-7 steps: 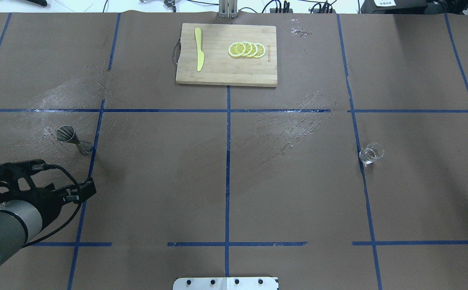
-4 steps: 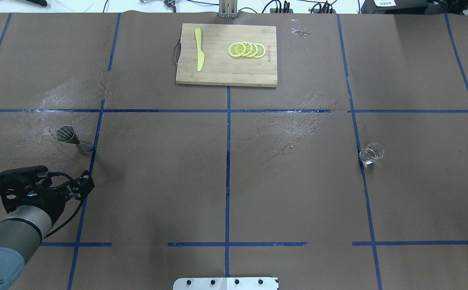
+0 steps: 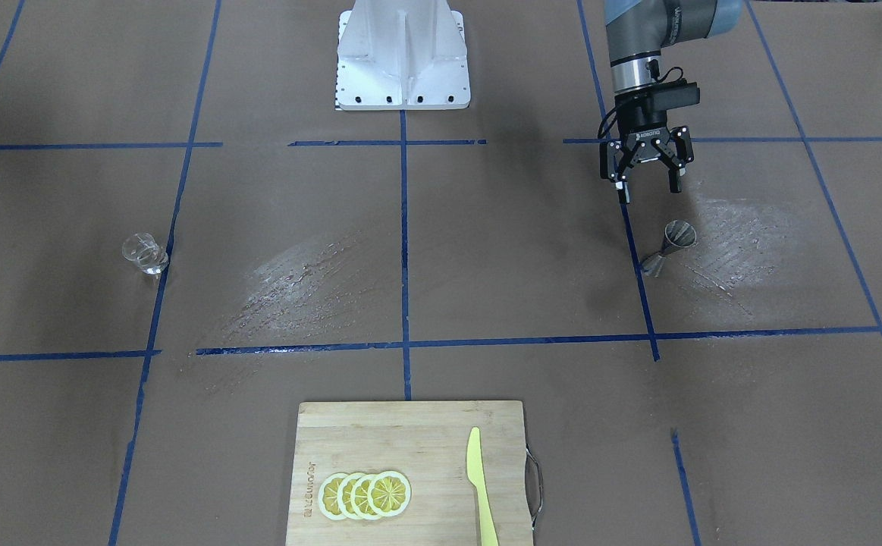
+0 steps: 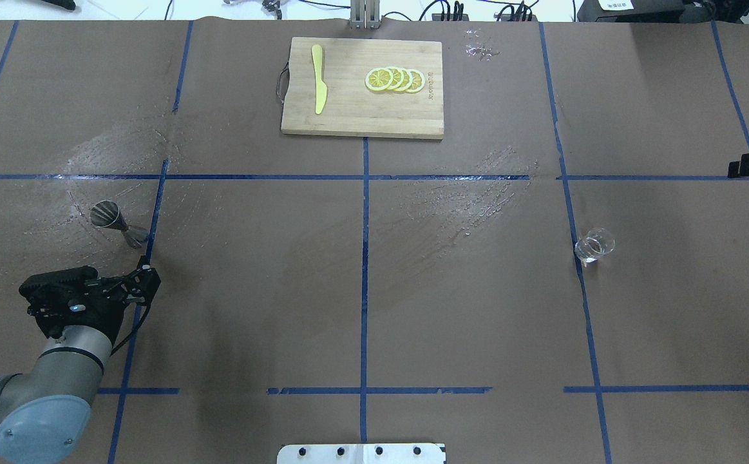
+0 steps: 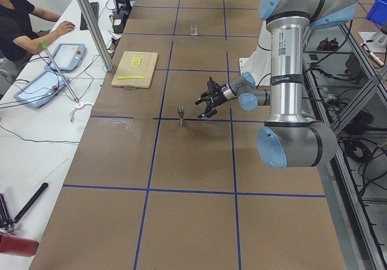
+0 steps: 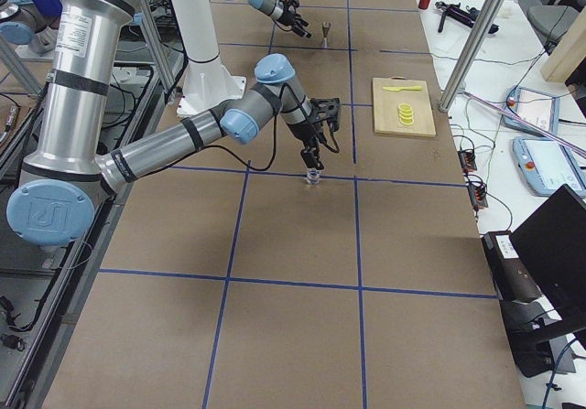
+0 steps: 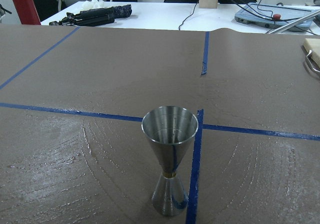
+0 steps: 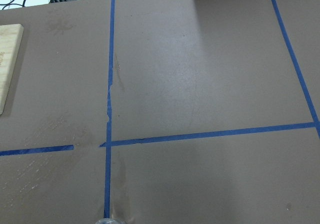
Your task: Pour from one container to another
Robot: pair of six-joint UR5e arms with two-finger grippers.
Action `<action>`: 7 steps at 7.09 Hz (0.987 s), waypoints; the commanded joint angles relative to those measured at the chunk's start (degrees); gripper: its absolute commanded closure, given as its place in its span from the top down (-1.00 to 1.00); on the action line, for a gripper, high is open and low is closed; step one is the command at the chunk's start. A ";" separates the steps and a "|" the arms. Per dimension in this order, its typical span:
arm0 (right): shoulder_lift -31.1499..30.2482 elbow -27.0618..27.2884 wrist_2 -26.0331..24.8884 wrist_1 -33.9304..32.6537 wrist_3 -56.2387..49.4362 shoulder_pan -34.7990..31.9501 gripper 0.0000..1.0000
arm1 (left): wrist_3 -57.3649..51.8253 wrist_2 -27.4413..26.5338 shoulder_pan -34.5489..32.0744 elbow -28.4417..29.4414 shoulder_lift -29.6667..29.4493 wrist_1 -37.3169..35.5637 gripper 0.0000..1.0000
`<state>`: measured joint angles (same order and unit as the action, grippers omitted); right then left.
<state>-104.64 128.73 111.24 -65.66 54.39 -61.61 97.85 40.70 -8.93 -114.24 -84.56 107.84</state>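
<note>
Steel jigger [image 4: 118, 225] stood upright on the robot's left; glass [image 4: 594, 245] well apart, right. Left gripper [image 3: 647, 191], jaws apart, had crept nearer the jigger. Right gripper [image 6: 313, 162] had arrived above the glass; jaws wide open. Pickups looked imminent.

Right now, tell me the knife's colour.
The knife is pale yellow, clearest in the exterior front-facing view.

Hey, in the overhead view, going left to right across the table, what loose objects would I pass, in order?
metal jigger → yellow knife → lemon slices → glass cup
</note>
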 commanded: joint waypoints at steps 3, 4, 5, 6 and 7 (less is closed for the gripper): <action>-2.94 0.12 -7.41 8.08 5.72 5.88 1.00 | 0.15 -3.17 -2.14 6.38 -2.45 0.09 1.00; -2.94 0.12 -9.09 8.09 5.81 7.28 1.00 | 0.07 -3.17 -4.32 9.09 -5.41 0.09 0.98; -3.02 0.21 -11.28 8.61 6.69 9.12 1.00 | 0.07 -3.26 -5.74 10.77 -5.88 0.18 0.97; -3.03 0.21 -12.26 8.88 7.22 9.93 1.00 | -0.20 -3.69 -6.45 10.88 -5.88 0.18 0.93; -3.11 0.21 -13.32 8.97 7.22 10.37 1.00 | -0.29 -4.05 -6.45 10.88 -5.97 0.18 0.88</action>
<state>-107.67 128.92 99.39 -56.92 61.32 -52.13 97.72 37.09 -14.90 -103.70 -90.29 108.01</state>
